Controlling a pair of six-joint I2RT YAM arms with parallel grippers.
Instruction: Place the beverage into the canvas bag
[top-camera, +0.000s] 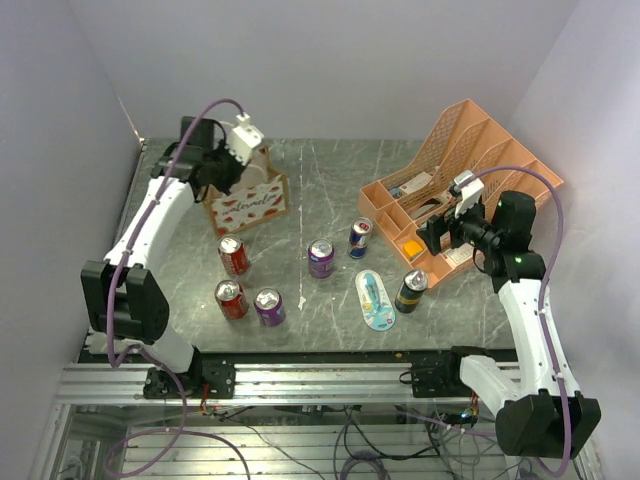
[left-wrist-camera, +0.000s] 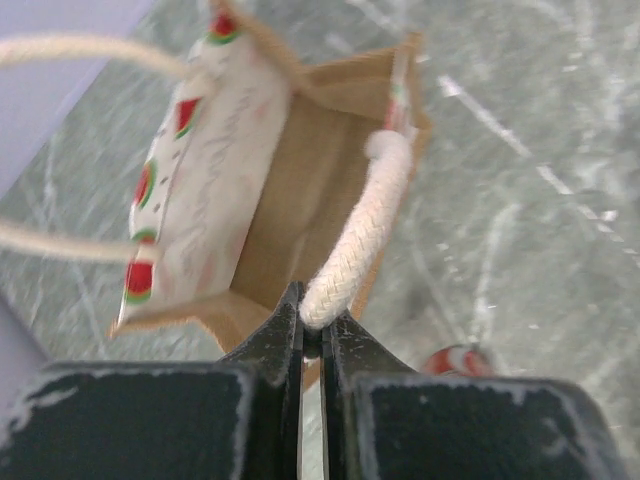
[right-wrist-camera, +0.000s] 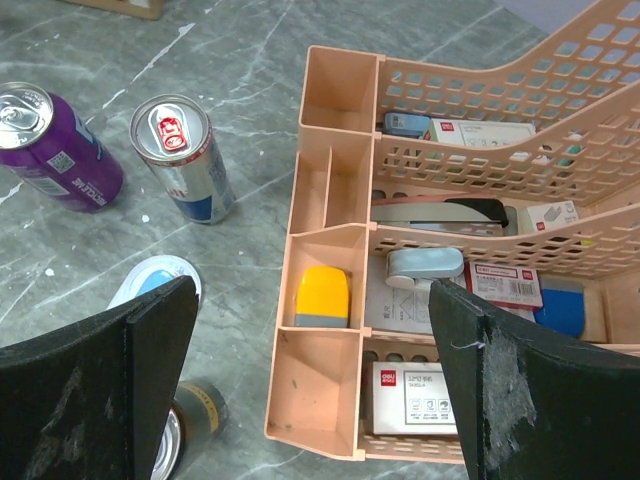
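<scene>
1. The left jaws were clamped together on one handle (left-wrist-camera: 362, 225) of the bag (left-wrist-camera: 300, 190), pinching the white rope near the end of its loop.
2. The bag stood upright at the far left of the surface (top-camera: 330, 170) with its mouth open. Its other handle (left-wrist-camera: 90, 48) looped free on the far side.
3. The right jaws stood wide apart and held nothing, hovering over the near-left corner of the organizer (right-wrist-camera: 340, 60).
4. Between those jaws, a yellow block (right-wrist-camera: 322, 295) sat in one of the organizer's small front compartments, with boxed items in the trays behind it.
5. Six cans stood upright on the surface, all outside the bag:
   - a red can (top-camera: 233, 255) stood near the bag;
   - a second red can (top-camera: 230, 298) and a purple can (top-camera: 268, 306) stood side by side closer to the arms;
   - a second purple can (top-camera: 320, 258) stood mid-surface;
   - a blue can (top-camera: 360, 237) stood just beside the organizer;
   - a black can (top-camera: 411, 291) stood near its front corner.
6. An oval blue-and-white pack (top-camera: 376, 300) lay flat just left of the black can.
</scene>
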